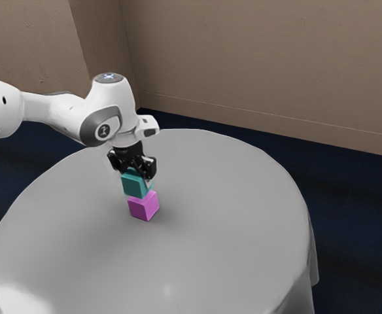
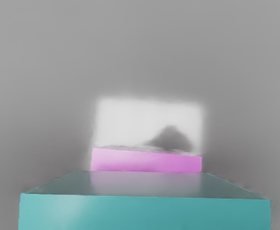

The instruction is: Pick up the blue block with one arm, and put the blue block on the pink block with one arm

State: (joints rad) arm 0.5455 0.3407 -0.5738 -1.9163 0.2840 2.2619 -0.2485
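Note:
A teal-blue block (image 1: pixel 134 184) is held between the black fingers of my gripper (image 1: pixel 135 176), which is shut on it from two sides. Directly beneath it sits the pink block (image 1: pixel 144 205) on the round grey table (image 1: pixel 230 216); the blue block's underside is at or just above the pink block's top, slightly offset toward the exterior view's left. In the wrist view the blue block (image 2: pixel 145 203) lies close under my hand, with a strip of the pink block (image 2: pixel 147 160) showing beyond it.
The table's rim (image 1: pixel 305 222) curves off toward the exterior view's right, with dark floor (image 1: pixel 354 196) beyond and a beige wall (image 1: pixel 256 59) behind. Open grey tabletop surrounds the two blocks.

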